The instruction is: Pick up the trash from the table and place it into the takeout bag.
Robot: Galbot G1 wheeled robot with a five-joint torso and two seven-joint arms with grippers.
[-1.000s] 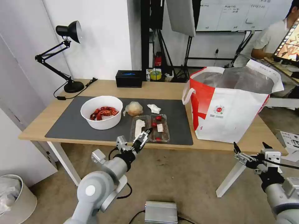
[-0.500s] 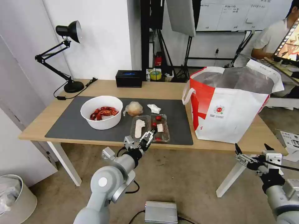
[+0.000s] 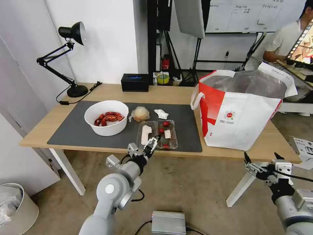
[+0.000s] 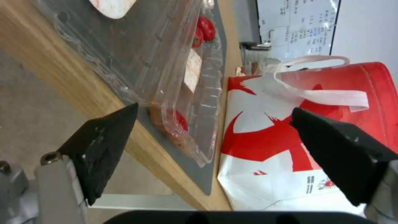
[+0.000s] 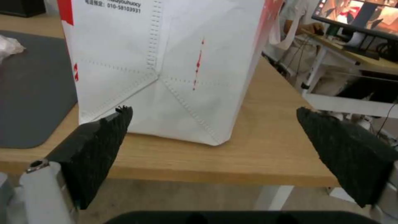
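Since a moment ago my left gripper (image 3: 152, 142) has drawn back slightly, jaws spread wide at the near rim of the clamshell tray (image 3: 157, 134) on the bench (image 3: 169, 94), nothing grasped. Right gripper (image 3: 260, 162) waits, released, beside the takeout bag (image 3: 239, 114).

Overhead head view, two close wrist views

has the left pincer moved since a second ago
Yes. The left pincer, open, has dropped toward the table's near edge, at the clamshell tray.
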